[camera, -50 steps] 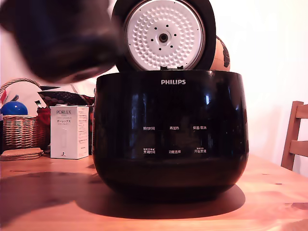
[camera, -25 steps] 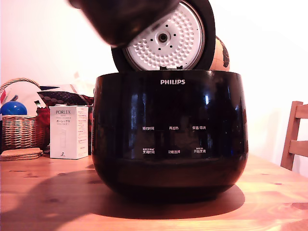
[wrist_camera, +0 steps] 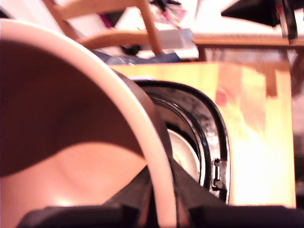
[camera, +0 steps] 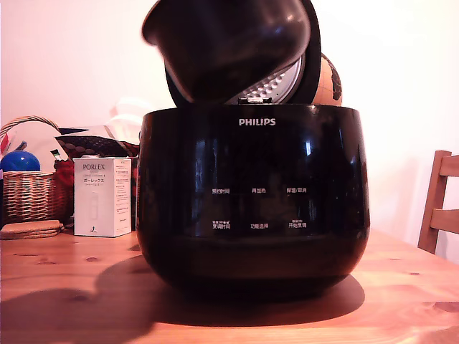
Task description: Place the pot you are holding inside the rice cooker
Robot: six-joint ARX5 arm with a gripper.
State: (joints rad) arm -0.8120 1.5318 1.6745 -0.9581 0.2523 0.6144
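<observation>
Wrist view: gripper (wrist_camera: pixel 161 202) clamped over pot (wrist_camera: pixel 71 156) rim, fingers cropped. Exterior view: pot (camera: pixel 226 43) tilted above rice cooker (camera: pixel 254 193) opening, hiding most of the raised lid (camera: pixel 283 82); gripper out of sight.

Your exterior view is warm and overexposed at the wall (camera: pixel 64 57); the rice cooker (camera: pixel 251 193) shows glare streaks, casting shadow on the table (camera: pixel 72 301); wrist view blurs the pot (wrist_camera: pixel 71 142).

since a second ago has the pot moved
Yes. The pot has swung from the exterior view's upper left toward its right, now tilted above the rice cooker, covering most of the lid.
</observation>
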